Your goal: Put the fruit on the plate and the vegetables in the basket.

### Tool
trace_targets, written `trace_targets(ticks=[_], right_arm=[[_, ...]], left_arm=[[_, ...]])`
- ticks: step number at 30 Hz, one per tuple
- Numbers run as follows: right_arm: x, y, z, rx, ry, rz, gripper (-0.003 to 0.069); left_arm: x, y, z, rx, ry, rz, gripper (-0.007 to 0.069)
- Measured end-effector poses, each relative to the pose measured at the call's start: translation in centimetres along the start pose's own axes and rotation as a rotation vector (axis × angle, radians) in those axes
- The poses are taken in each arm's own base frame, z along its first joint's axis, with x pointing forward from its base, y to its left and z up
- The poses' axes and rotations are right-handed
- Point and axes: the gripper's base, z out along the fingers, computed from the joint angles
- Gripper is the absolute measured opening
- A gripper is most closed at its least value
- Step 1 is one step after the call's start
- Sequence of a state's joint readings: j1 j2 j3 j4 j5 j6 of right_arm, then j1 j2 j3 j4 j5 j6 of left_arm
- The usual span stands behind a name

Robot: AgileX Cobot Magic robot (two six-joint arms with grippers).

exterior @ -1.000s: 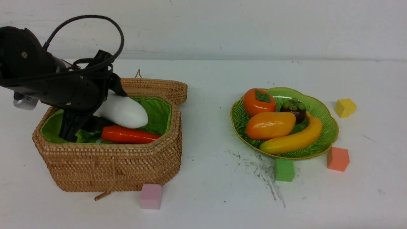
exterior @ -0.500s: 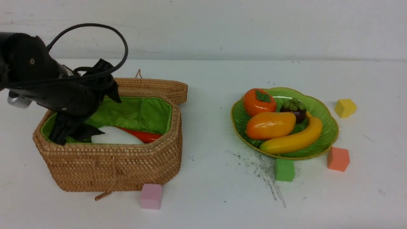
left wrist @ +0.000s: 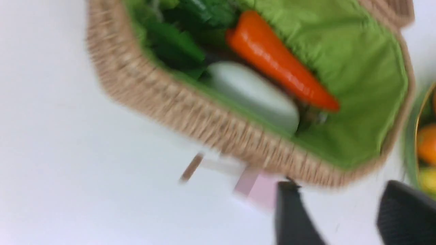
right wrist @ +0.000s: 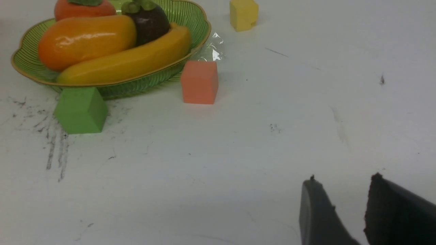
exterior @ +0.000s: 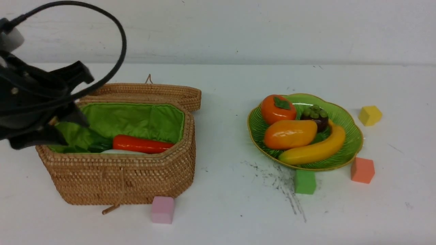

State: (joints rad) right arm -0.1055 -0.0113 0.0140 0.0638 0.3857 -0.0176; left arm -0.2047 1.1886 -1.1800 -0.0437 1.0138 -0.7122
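Wicker basket [exterior: 122, 177], near the table's [exterior: 224, 211] left edge, holds our carrot [exterior: 143, 144] and the radish [left wrist: 253, 93], which a second ago hung in the left gripper [left wrist: 335, 212]; that gripper has since lifted clear, fingers [left wrist: 294, 221] apart and empty. Plate [exterior: 351, 141] at right carries all four fruit. Eggplant stays hidden; right gripper [right wrist: 340, 211] stands slightly parted, empty.

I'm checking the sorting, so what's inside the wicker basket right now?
Inside the basket lie an orange-red carrot, a white radish and dark green leaves on the green lining. An eggplant cannot be made out; the front wall and the leaves cover the bottom.
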Motion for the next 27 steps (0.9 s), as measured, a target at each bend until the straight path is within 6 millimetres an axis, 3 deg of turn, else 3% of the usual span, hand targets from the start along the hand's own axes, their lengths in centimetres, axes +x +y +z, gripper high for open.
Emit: trace_targets(ticks=[3, 6, 11, 18, 27], right_arm=[[0.0, 0.0, 0.0, 0.000, 0.000, 0.000, 0.0238], [0.0, 0.0, 0.0, 0.000, 0.000, 0.000, 0.0238], [0.0, 0.0, 0.0, 0.000, 0.000, 0.000, 0.0238], [0.0, 0.0, 0.0, 0.000, 0.000, 0.000, 0.0238], [0.0, 0.0, 0.0, 0.000, 0.000, 0.000, 0.0238]], left_arm=[[1.9, 1.7, -3.5, -0.032, 0.015, 0.075, 0.0080], [3.9, 3.8, -6.1, -0.058, -0.002, 0.124, -0.0013], [8.0, 7.9, -9.8, -0.016, -0.133, 0.165, -0.0013], [13.3, 11.1, -13.4, 0.216, -0.237, 0.142, -0.0013], [15.7, 13.0, -15.5, 0.314, -0.344, 0.147, -0.0013]])
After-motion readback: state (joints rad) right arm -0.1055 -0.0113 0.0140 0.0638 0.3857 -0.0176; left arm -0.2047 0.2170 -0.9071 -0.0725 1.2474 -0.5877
